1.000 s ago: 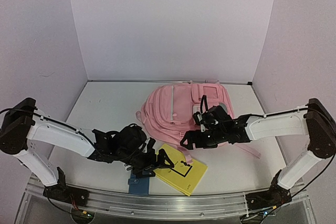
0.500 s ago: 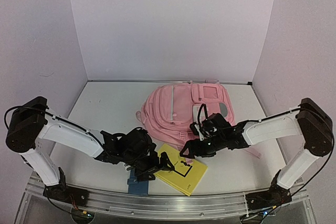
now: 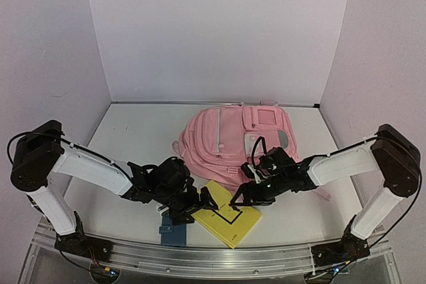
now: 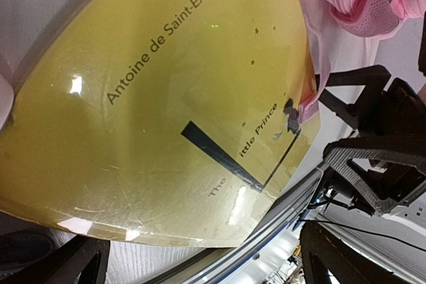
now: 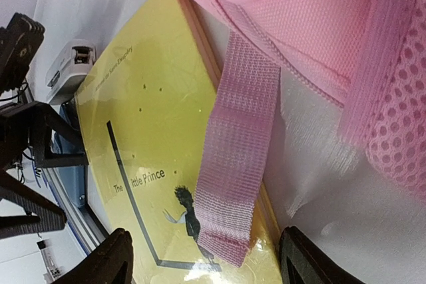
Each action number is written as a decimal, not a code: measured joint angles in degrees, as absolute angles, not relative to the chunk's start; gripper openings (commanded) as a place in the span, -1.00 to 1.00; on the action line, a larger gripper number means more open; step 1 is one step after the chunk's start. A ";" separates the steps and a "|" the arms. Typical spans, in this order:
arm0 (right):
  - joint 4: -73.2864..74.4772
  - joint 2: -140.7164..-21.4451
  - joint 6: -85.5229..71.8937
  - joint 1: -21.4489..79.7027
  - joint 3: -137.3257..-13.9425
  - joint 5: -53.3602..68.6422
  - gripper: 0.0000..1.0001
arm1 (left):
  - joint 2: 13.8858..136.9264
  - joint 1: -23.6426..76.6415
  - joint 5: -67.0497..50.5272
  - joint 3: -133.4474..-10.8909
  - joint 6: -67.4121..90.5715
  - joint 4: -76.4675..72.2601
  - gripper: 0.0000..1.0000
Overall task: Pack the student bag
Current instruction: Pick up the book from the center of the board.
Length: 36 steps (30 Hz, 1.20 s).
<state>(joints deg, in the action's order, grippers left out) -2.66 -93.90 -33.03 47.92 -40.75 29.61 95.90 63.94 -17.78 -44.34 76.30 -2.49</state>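
The student bag, a large pink backpack, lies flat at the middle back of the table. A yellow book, "The Little Prince", lies just in front of it. My left gripper is at the book's left edge, jaws wide open, and the book fills its view. My right gripper is low over the book's far edge next to the bag. It is open, and between its fingers a loose pink strap end lies across the book.
A small blue flat item lies under my left wrist near the front rail. A white device sits beyond the book's left corner. Another pink strap trails from the bag toward the right.
My right gripper has moved forward and down from the bag onto the book's far edge, and its jaws have narrowed somewhat. My left gripper has shifted slightly along the book's left edge.
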 measured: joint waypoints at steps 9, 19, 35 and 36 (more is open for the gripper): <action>-3.73 -92.45 -34.80 47.27 -38.92 33.94 0.19 | 96.09 60.76 -17.83 -44.36 73.62 -2.82 0.99; -3.15 -90.03 -43.88 47.62 -37.36 37.79 -0.32 | 97.00 59.00 -16.85 -44.99 72.06 -4.12 0.99; -7.12 -84.50 -50.35 50.14 -40.21 41.56 -0.44 | 96.21 58.48 -13.71 -41.77 72.82 -10.41 0.97; -7.41 -85.13 -50.66 50.49 -40.67 41.53 -0.44 | 95.89 58.35 -13.17 -41.32 73.05 -10.77 0.96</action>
